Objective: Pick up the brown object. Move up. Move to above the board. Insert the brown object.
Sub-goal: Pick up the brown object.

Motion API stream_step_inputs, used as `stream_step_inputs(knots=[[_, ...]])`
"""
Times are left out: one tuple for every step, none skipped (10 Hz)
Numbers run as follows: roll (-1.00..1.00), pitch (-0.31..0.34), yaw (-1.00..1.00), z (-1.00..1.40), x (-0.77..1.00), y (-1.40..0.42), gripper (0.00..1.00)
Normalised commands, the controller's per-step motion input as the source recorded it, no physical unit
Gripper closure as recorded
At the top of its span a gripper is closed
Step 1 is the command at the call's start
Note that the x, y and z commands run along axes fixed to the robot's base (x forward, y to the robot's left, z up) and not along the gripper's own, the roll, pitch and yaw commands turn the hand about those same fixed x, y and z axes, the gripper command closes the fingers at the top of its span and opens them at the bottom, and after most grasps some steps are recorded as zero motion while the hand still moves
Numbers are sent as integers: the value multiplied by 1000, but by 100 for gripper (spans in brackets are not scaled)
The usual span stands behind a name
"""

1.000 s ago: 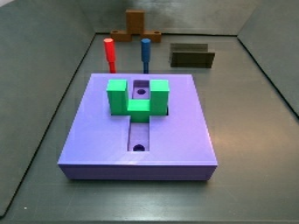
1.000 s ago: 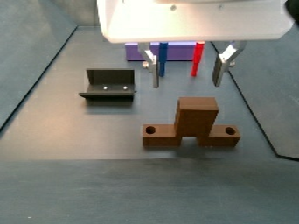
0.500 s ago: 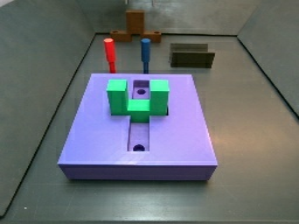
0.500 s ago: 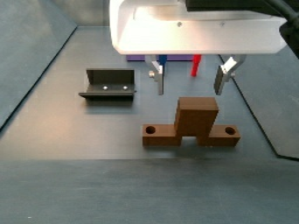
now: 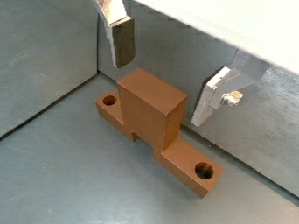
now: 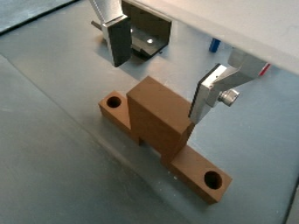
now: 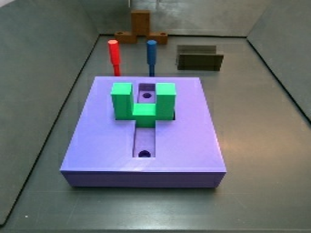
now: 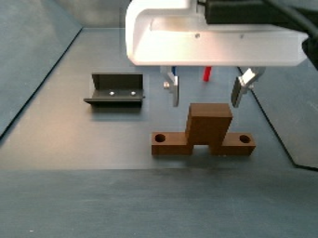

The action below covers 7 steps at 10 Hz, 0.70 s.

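The brown object point(image 8: 206, 130) is an orange-brown upright block on a low crosspiece with a round hole at each end. It stands on the grey floor and shows in both wrist views point(image 5: 152, 105) point(image 6: 162, 118) and small at the far back in a side view point(image 7: 141, 20). My gripper point(image 8: 207, 90) is open and empty just above it, one finger on each side of the block's top, not touching; it also shows in both wrist views point(image 5: 166, 67) point(image 6: 166, 63). The lavender-blue board point(image 7: 183, 146) with its green block point(image 7: 144, 100) lies apart from it.
The dark fixture point(image 8: 117, 90) stands beside the brown object and shows in a wrist view point(image 6: 146, 42) and a side view point(image 7: 201, 58). A red peg point(image 7: 115, 56) and a blue peg point(image 7: 151, 55) stand between board and brown object. Grey walls ring the floor.
The gripper has moved sideways and down toward the brown object; its open fingers now flank the block's top. Nothing else has moved.
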Motion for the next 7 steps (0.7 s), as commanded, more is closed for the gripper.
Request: stream_step_inputs(knots=[[0, -101, 0, -157, -51, 86, 0], [-43, -93, 0, -89, 0, 6, 0], [0, -90, 0, -80, -63, 0, 0], [0, -84, 0, -51, -106, 0, 0], [0, -86, 0, -20, -166, 0, 0], [0, -84, 0, -63, -129, 0, 0], [0, -81, 0, -114, -83, 0, 0]])
